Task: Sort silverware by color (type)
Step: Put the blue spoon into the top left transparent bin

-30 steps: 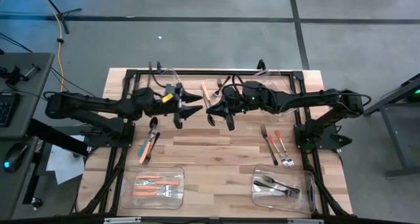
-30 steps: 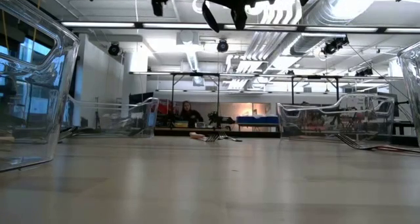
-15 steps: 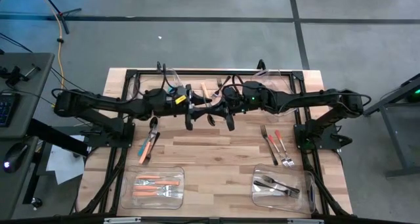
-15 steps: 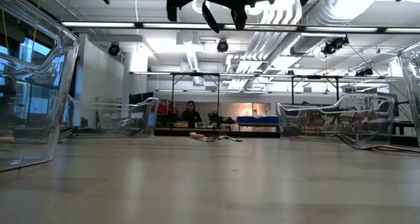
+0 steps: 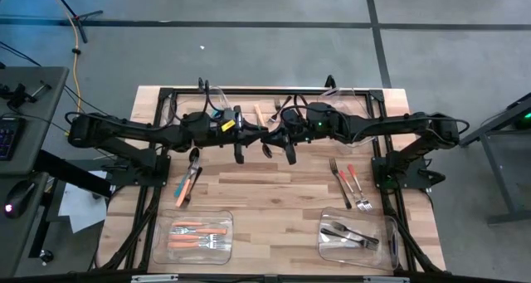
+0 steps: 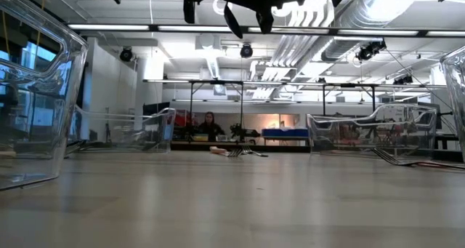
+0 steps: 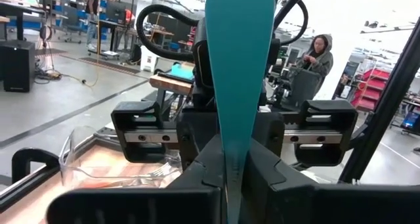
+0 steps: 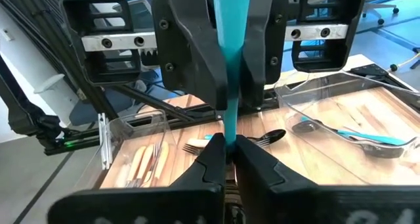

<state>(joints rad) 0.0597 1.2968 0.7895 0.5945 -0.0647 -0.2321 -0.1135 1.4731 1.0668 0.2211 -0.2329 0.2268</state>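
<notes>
High above the far middle of the table, my left gripper [image 5: 255, 139] and my right gripper [image 5: 273, 139] meet tip to tip. Both are shut on one piece of silverware with a teal handle [image 7: 239, 60]. Its dark end [image 5: 267, 150] sticks out toward the near edge and shows in the low view as a dark blade [image 6: 232, 19] under the arms. Loose silverware lies flat on the wood, at the left [image 5: 189, 180] and at the right [image 5: 349, 183]. My left gripper pinches the teal handle [image 7: 231, 145] between its two fingers, coming level from the table's left. The handle's broad end stands out past the fingers, clear of the table. My right gripper pinches the same handle at its narrower part [image 8: 228, 127] between its two fingers, coming level from the table's right.
A clear bin [image 5: 163, 248] at the near left holds orange-handled pieces, and one [image 5: 390, 248] at the near right holds dark ones. Two more clear bins stand at the far edge; one [image 8: 328, 109] holds a teal-handled piece. A pale-handled piece [image 5: 259, 115] lies on the table behind the grippers.
My left gripper has moved toward the table's right, up to my right gripper, and has shut its wide-open fingers on the teal handle. My right gripper has kept still with the piece in its hold.
</notes>
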